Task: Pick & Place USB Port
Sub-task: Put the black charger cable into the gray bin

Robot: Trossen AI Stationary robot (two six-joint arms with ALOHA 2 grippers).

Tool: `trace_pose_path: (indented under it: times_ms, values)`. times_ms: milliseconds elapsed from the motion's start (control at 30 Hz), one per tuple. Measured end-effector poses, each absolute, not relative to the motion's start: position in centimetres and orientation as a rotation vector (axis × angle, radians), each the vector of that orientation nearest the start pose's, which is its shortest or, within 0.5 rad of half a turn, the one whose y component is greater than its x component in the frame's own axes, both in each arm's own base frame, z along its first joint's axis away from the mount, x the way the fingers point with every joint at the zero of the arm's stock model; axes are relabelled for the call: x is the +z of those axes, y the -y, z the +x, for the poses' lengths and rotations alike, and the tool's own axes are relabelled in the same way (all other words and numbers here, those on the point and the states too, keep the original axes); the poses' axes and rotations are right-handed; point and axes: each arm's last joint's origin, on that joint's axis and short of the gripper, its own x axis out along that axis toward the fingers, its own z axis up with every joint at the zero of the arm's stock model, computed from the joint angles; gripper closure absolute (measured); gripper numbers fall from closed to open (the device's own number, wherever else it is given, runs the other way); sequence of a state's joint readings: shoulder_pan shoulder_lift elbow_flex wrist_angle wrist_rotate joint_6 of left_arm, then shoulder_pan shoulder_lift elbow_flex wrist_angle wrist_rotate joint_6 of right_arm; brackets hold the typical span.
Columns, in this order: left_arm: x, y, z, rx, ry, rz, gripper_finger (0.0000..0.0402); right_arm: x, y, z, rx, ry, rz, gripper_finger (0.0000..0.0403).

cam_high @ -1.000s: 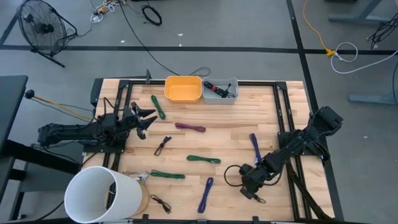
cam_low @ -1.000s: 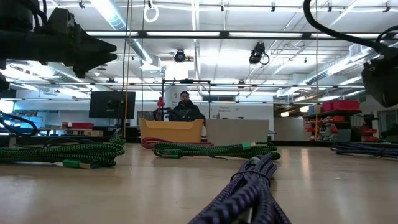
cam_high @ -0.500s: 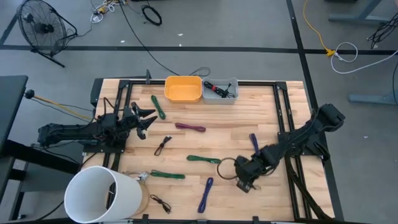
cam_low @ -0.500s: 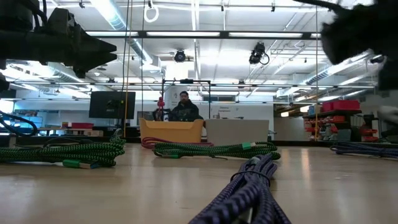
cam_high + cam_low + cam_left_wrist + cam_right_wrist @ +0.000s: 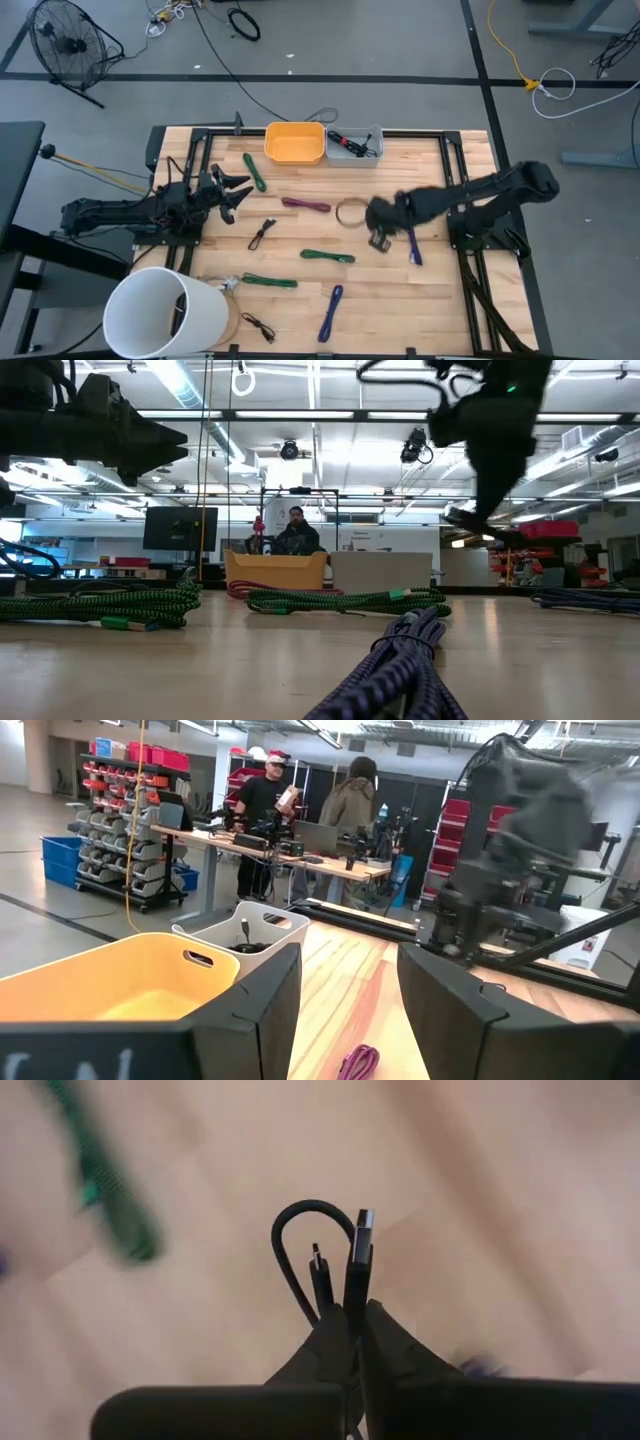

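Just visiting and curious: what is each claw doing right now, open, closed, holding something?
Left gripper: open, holding nothing, near the table's left edge.
Right gripper: closed on a black USB cable, above mid-table.

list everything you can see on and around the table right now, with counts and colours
orange bin: 1, far edge of table
grey bin: 1, beside the orange bin, holding black cable
green cables: 3, left half and centre
purple cables: 3, centre, near edge, and right of centre
black cables: 3 outside the grey bin, two lying on the left half, one held by the right gripper
white bucket: 1, near-left corner
fan: 1, black, on the floor beyond the far-left corner
left gripper: open, waiting at the left edge
right gripper: shut on a black cable, above table centre
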State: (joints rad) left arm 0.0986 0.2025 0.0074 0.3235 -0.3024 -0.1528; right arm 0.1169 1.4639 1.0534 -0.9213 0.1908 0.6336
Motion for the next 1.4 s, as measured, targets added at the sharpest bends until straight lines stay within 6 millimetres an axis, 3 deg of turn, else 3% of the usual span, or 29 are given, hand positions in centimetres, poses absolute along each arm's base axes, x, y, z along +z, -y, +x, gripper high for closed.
trace_pose_path:
  times_ms: [367, 567, 867, 1400]
  values:
    - [18.0, -1.9, 10.7, 0.390, 0.159, -0.164, 0.0228, 24.3, 9.6, 26.0, -0.635, -1.057, 0.268, 0.0403]
    - [18.0, -1.9, 10.7, 0.390, 0.159, -0.157, 0.0228, 25.4, 14.1, 25.8, -0.697, -0.869, 0.235, 0.0403]
    - [18.1, -2.0, 10.6, 0.416, 0.168, -0.157, 0.0228, 26.2, 16.8, 26.2, -0.782, -0.694, 0.196, 0.0403]
    - [18.1, -2.0, 10.6, 0.413, 0.167, -0.157, 0.0228, 22.1, 19.6, 28.0, -0.825, -0.756, 0.166, 0.0403]
